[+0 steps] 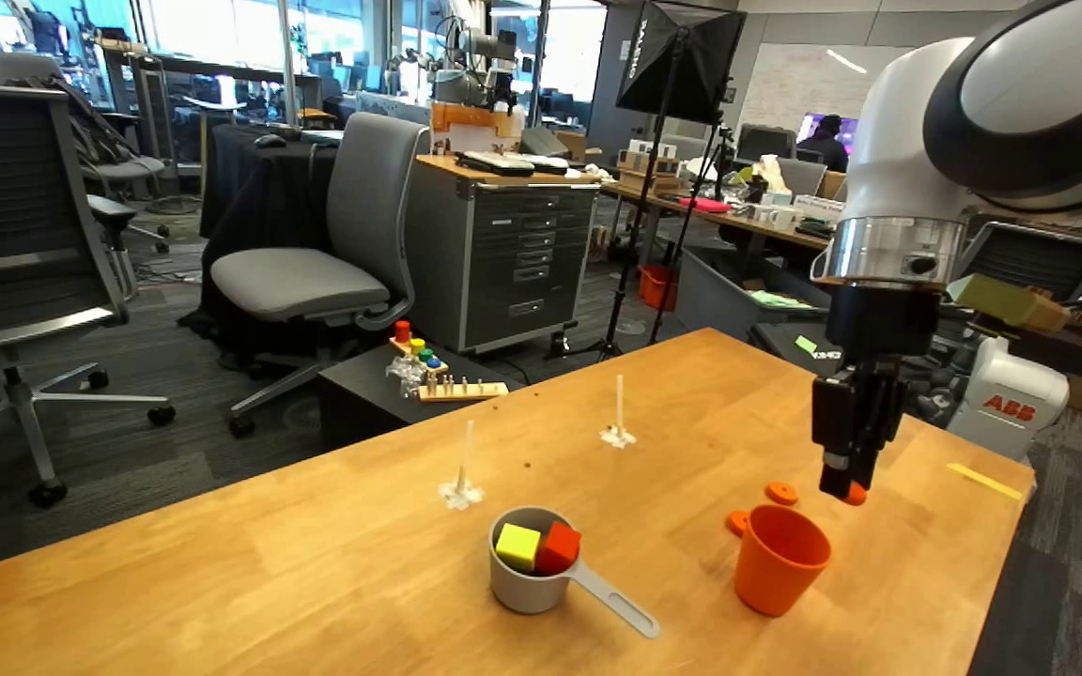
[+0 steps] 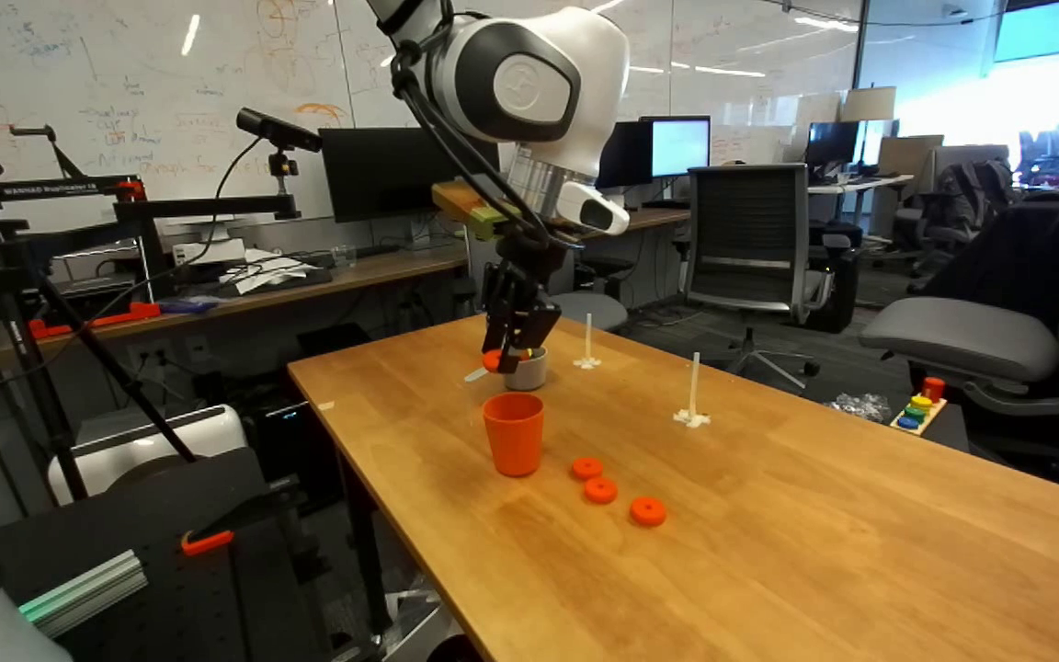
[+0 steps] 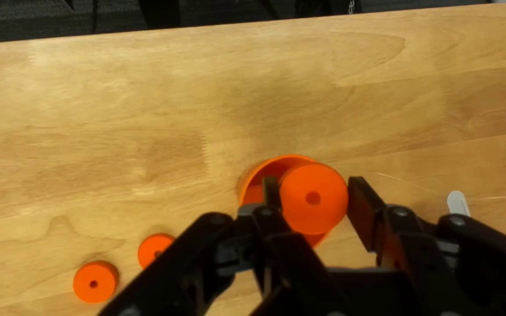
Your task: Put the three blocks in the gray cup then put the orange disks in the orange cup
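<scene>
My gripper [image 3: 312, 193] is shut on an orange disk [image 3: 319, 215], its fingers on either side of the disk's rim. In the wrist view the held disk covers much of the mouth of the orange cup [image 3: 249, 182]. Both exterior views put the disk higher than this cup [image 2: 513, 441], which stands upright. Loose on the table beside the cup lie three more orange disks [image 2: 600, 490]. The gray cup [image 1: 524, 591] holds a yellow-green block [image 1: 517, 546] and a red block [image 1: 559, 549]. The third block is hidden or out of view.
Two thin upright pegs [image 1: 620, 404] are fixed to the table [image 1: 316, 563] with white blobs at their feet. The gray cup's handle [image 1: 616, 601] sticks out toward the orange cup's side. A strip of yellow tape [image 1: 984, 481] marks the table near one edge.
</scene>
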### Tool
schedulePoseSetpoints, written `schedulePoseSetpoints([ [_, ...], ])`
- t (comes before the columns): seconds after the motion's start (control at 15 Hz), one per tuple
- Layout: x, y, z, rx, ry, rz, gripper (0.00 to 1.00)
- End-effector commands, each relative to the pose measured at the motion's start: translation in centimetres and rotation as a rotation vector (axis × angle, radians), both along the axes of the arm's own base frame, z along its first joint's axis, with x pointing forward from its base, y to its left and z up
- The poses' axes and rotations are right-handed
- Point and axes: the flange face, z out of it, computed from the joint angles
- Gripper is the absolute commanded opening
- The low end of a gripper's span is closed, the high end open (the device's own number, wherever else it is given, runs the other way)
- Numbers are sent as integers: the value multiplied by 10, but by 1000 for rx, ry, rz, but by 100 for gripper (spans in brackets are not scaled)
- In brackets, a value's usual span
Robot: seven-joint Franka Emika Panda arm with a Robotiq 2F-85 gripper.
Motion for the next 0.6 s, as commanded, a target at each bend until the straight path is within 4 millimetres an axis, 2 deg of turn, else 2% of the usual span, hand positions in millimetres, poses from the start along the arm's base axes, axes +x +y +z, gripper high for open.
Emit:
schedulePoseSetpoints([
  [0.0,11,-4,-7,-1,-31,35,18],
  [0.2,18,-1,-16,0,-44,68,18],
  [0.27,20,1,-18,7,-45,73,68],
  [0.4,23,3,-21,9,-52,89,75],
  [0.53,26,5,-23,9,-58,103,91],
])
